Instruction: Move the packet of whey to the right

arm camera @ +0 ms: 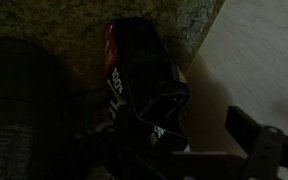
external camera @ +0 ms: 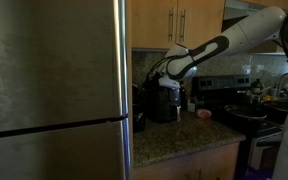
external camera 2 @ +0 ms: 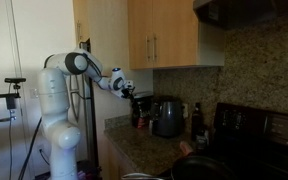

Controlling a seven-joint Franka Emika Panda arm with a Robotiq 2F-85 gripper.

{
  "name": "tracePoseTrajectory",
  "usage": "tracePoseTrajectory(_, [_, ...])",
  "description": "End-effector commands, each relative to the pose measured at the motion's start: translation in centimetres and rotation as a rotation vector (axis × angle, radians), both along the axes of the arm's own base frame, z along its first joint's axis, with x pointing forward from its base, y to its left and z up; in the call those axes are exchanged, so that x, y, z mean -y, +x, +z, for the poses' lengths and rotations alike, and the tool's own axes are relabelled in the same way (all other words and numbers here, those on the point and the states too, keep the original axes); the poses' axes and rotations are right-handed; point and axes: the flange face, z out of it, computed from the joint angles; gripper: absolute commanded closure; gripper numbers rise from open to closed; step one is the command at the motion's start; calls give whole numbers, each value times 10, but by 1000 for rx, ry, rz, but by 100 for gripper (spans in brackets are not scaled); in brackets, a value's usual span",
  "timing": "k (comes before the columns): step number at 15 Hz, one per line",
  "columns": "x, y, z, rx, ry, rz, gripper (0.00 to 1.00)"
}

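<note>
The packet of whey (arm camera: 144, 85) is a dark glossy pouch with reddish print near one end. In the wrist view it fills the middle, standing on the speckled granite counter (arm camera: 174, 25). In both exterior views it stands at the counter's end (external camera: 140, 103) (external camera 2: 139, 108), beside the black appliance. My gripper (arm camera: 189, 140) is just above the pouch's top and open. One finger shows to the right with a gap to the pouch; the other is lost in the dark. The gripper also shows in both exterior views (external camera: 150, 76) (external camera 2: 130, 90).
A black coffee-maker-like appliance (external camera: 166, 102) (external camera 2: 168, 117) stands right next to the pouch. A steel fridge (external camera: 54, 90) fills one side. Wooden cabinets (external camera 2: 164, 35) hang above. A stove with pots (external camera: 246, 112) and small items lie further along the counter.
</note>
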Motion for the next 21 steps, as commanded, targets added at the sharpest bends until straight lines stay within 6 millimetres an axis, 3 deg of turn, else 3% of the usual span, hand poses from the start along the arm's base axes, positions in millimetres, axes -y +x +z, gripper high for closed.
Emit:
tracePoseTrajectory(1, [-3, 24, -15, 44, 6, -31, 0])
tracePoseTrajectory(7, [-19, 79, -14, 245, 80, -76, 0])
tracePoseTrajectory(10, [-38, 103, -4, 228, 74, -101, 0])
tracePoseTrajectory(11, [-21, 85, -11, 232, 77, -91, 0])
tracePoseTrajectory(14, [-35, 98, -5, 233, 85, -91, 0])
tracePoseTrajectory(18, [-37, 117, -34, 118, 31, -142, 0])
tracePoseTrajectory(21, [-46, 128, -31, 105, 70, -146, 0])
